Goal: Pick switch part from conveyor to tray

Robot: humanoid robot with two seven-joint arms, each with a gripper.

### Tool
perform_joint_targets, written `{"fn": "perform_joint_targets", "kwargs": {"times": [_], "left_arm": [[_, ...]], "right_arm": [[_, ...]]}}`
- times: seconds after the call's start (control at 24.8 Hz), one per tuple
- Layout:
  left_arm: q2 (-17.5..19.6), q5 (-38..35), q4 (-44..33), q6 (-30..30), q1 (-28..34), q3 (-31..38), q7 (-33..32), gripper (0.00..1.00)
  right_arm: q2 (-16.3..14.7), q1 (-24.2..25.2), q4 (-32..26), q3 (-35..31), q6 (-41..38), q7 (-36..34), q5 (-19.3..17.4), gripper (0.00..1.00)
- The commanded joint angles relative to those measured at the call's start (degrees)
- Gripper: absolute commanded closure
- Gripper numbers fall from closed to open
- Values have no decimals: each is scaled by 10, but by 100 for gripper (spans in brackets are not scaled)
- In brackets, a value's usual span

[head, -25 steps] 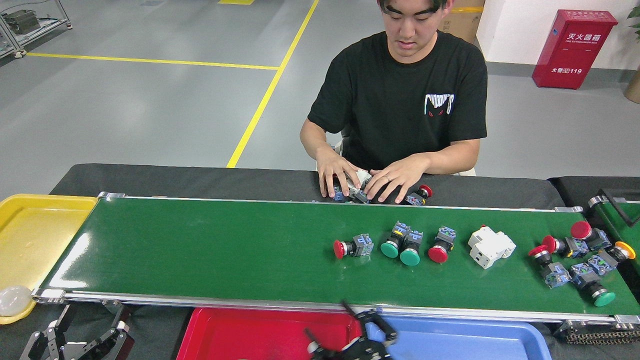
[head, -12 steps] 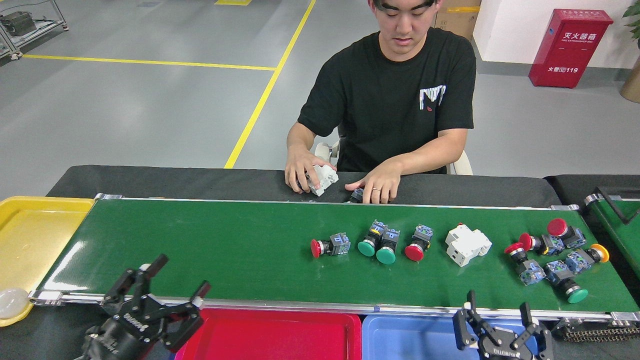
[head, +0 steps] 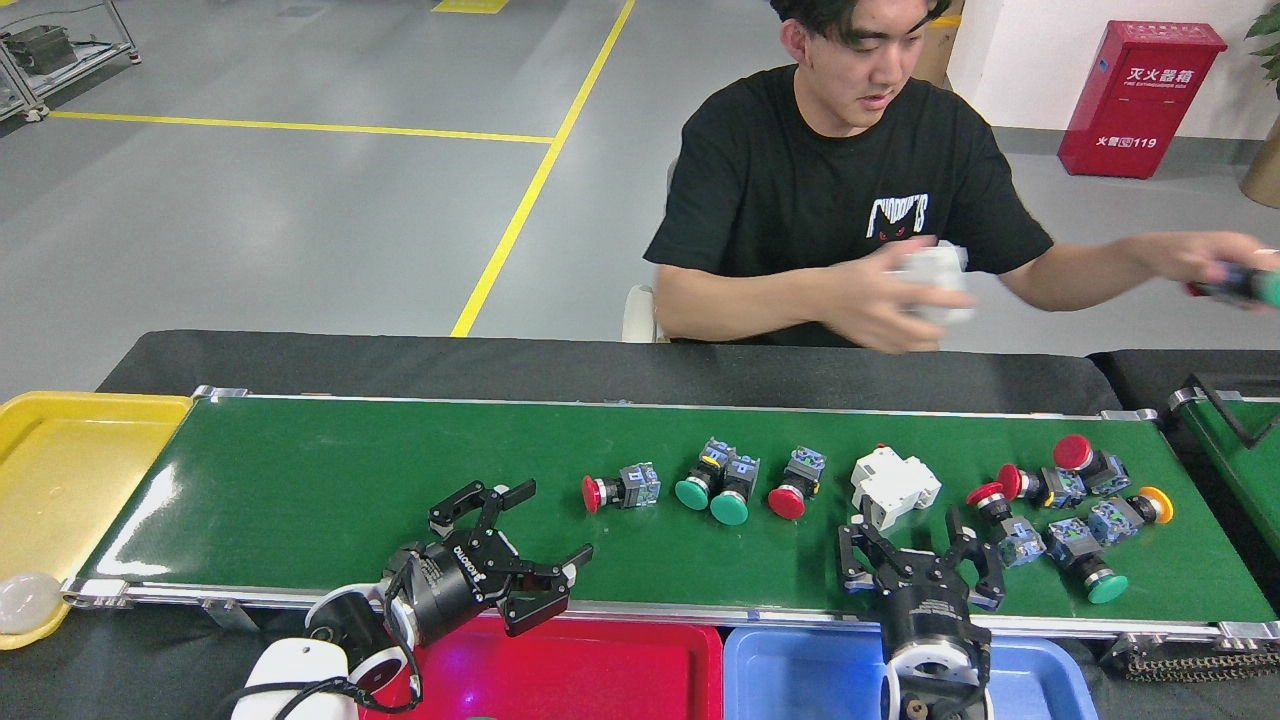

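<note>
Parts (head: 717, 485) on conveyor (head: 300, 490); trays (head: 560, 665) not all bare.

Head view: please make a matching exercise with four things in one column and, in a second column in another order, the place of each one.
Things:
1. left hand
2. right hand
3. yellow tray
4. white breaker

Places:
A. past the left end of the conveyor
B. on the belt, just beyond the right hand
C. over the near belt edge, above the red tray
D. over the near belt edge, above the blue tray

Pairs: 1-C, 2-D, 3-A, 4-B
</note>
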Motion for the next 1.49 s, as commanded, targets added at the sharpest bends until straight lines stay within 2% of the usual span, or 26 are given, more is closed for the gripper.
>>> {"fn": "perform_joint_targets", "kwargs": {"times": [0.0,0.16,0.36,0.4,0.44,0.48,0.56,0.6,0.64,0.68,0.77,0.81,0.89,0.97,1.13,1.25,1.33,1.37,1.45], "left_arm": [[-9,-6,15,15,-24,-1,2,0],[-13,-8,70,25,-58,-2,4,0],[-13,-9,130,30,-93,-5,6,0],[-14,-9,132,31,-93,-6,6,1],[-14,-9,134,32,-92,-8,6,1],[-13,-9,135,33,-93,-13,7,2],[-13,-9,141,40,-93,-15,7,4],[-14,-8,150,54,-93,-17,7,12],[-17,-9,160,65,-96,-18,7,20],[-21,-9,174,70,-100,-18,7,26],[-22,-8,195,67,-107,-18,7,55],[-23,-7,200,67,-107,-18,7,75],[-22,-3,203,67,-107,-16,7,91],[-23,1,197,67,-107,-11,8,95],[-18,13,144,61,-81,-11,17,99],[1,22,47,10,-30,-8,16,99],[37,26,-24,-27,23,9,15,99],[47,31,-49,-37,45,16,15,99],[72,49,-99,-37,90,23,13,98]], "right_arm": [[5,-18,10,1,4,0,0,6],[7,-50,47,0,5,-1,-4,5],[17,-118,145,1,3,-2,-4,7],[21,-126,158,4,1,-2,-3,12],[23,-133,170,11,0,-2,-2,25],[22,-136,177,22,-1,-2,-3,45],[21,-136,178,40,-2,-2,-3,70],[20,-136,178,47,-3,-3,-4,85],[20,-136,177,50,-3,-4,-5,94],[20,-135,175,51,-3,-5,-6,99],[20,-135,160,51,-8,-6,-6,99],[18,-129,142,51,-13,-9,-6,99],[16,-101,73,55,-41,-24,-5,99],[6,-52,-19,58,-88,-28,-5,99],[-57,73,-200,56,-201,-28,-7,98],[-85,189,-277,23,-327,-31,-34,93],[-87,247,-279,-16,-423,-48,-57,89],[-88,263,-279,-37,-458,-56,-63,81],[-87,304,-279,-90,-529,-60,-72,34]]}}
